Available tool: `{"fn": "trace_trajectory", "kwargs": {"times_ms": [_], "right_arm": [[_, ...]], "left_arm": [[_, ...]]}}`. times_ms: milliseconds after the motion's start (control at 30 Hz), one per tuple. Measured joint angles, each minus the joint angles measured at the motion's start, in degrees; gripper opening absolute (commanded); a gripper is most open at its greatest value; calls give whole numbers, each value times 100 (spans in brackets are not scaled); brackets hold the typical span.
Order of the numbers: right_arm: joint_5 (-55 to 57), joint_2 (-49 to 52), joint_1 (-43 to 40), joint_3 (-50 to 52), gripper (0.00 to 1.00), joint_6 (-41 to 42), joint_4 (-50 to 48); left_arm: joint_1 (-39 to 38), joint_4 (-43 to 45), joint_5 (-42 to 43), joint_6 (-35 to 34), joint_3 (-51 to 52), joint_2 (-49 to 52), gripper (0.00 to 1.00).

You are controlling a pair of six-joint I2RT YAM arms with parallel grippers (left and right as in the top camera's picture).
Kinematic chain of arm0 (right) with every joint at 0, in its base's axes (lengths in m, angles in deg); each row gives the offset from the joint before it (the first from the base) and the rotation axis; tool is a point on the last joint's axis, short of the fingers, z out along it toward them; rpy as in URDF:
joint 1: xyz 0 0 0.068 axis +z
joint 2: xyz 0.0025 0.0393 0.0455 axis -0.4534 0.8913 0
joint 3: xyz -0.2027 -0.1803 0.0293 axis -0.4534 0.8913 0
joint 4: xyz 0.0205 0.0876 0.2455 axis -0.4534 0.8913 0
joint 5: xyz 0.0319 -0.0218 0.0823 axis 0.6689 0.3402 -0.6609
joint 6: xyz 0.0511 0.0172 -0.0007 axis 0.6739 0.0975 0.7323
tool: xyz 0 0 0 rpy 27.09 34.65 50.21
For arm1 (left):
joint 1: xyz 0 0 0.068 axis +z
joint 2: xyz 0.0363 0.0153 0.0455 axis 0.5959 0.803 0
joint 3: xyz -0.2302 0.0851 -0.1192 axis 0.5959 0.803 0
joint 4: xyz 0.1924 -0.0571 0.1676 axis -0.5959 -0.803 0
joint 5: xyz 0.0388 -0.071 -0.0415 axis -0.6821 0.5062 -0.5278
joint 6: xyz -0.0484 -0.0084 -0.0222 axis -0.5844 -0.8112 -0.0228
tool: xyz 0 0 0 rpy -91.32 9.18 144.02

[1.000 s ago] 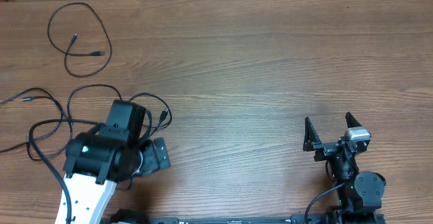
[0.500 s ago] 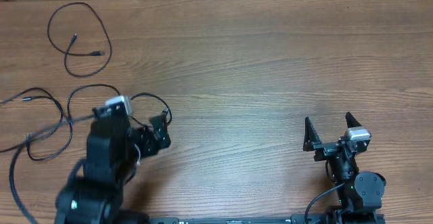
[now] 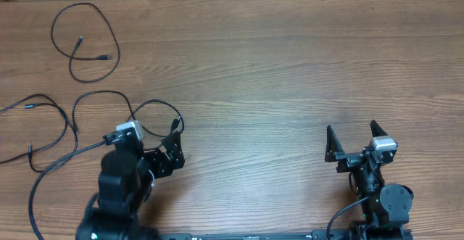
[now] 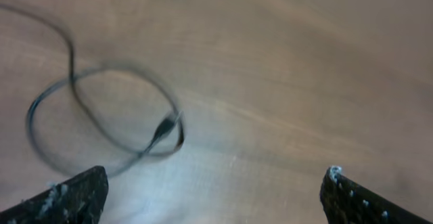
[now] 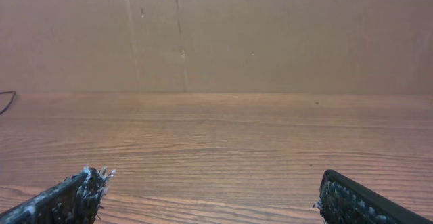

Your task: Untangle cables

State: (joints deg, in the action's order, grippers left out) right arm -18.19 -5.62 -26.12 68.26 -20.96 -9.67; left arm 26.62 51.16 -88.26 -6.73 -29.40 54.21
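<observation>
Extended away from its base since the earlier frames, the left two-finger gripper now stands just right of the tangle of thin black flexible cables, jaws spread wide and empty; the right two-finger gripper is unmoved, equally wide apart, holding nothing; the tangle lies at the left of the brown wooden table, one loop ending in a small plug connector nearest the left gripper; a separate looped black cord lies well apart, farther back. Cords judged light, limp and slippery; best pinched just behind the plug, then drawn clear slowly lest neighbouring loops drag.
</observation>
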Motion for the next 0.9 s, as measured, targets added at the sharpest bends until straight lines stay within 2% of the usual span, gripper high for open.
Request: {"fn": "trace_trajectory", "kwargs": {"times_ms": [167,333,600,900], "right_arm": [[0,0,0,0,100,2,2],[0,0,0,0,100,0,2],[0,0,0,0,100,0,2],[0,0,0,0,100,4,4]], "left_arm": [[63,1364,20,323,914,-800,99],[85,2389,20,1084,1499,-1434,100],[551,3012,-227,1585,2157,-2103,100],[551,3318,-743,1633,2776,-2651,100]]}}
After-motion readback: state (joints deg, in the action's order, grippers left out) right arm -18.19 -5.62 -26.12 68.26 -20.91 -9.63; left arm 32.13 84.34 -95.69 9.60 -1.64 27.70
